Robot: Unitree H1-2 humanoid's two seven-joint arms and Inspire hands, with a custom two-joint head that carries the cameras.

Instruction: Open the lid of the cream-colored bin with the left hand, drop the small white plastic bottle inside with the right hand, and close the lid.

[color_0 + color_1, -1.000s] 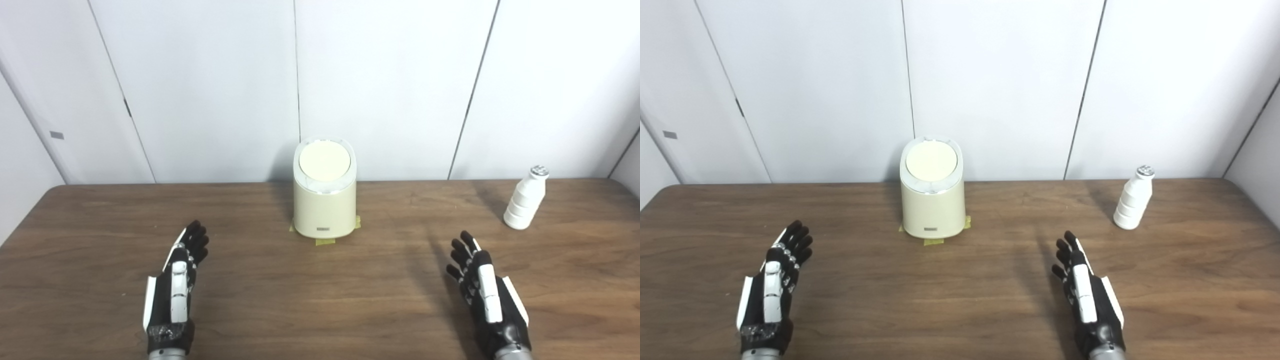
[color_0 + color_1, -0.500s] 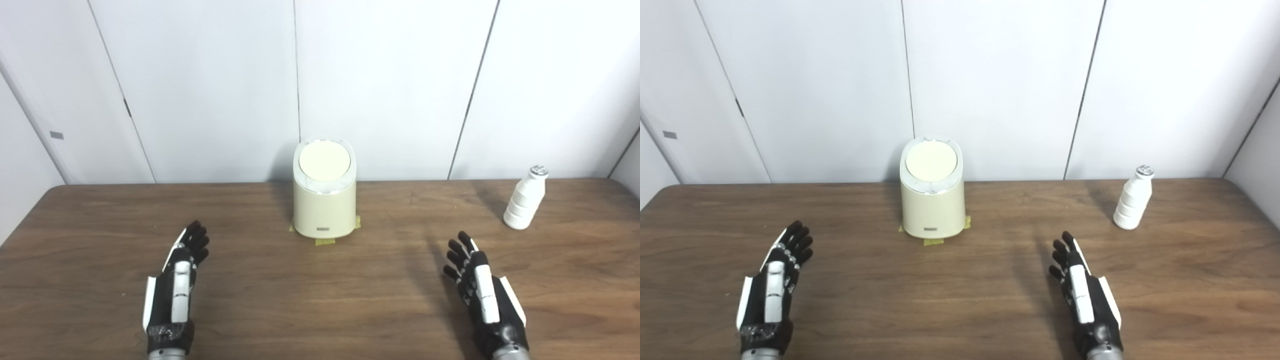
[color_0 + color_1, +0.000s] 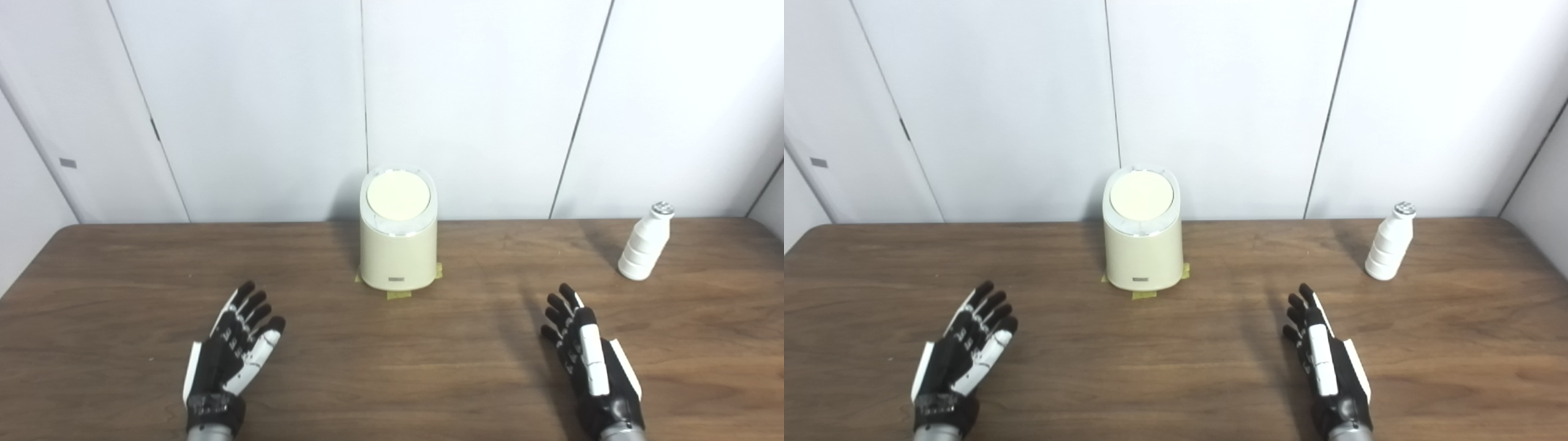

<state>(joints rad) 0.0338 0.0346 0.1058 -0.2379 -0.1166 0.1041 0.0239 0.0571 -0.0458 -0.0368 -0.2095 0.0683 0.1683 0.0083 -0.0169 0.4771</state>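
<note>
Looking down at the desk (image 3: 392,373), we see the cream-colored bin (image 3: 398,257) at the far middle, lid (image 3: 398,196) shut, a small grey label low on its front too small to read. The white bottle (image 3: 644,244) stands upright far right. Our left robot hand (image 3: 236,346) and right robot hand (image 3: 588,361) are spread, holding nothing

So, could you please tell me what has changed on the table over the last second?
The left hand has swung its thumb out to the right and edged down and right; it holds nothing. The right hand barely shifted and is empty. The bin, its closed lid and the bottle stayed put.
</note>
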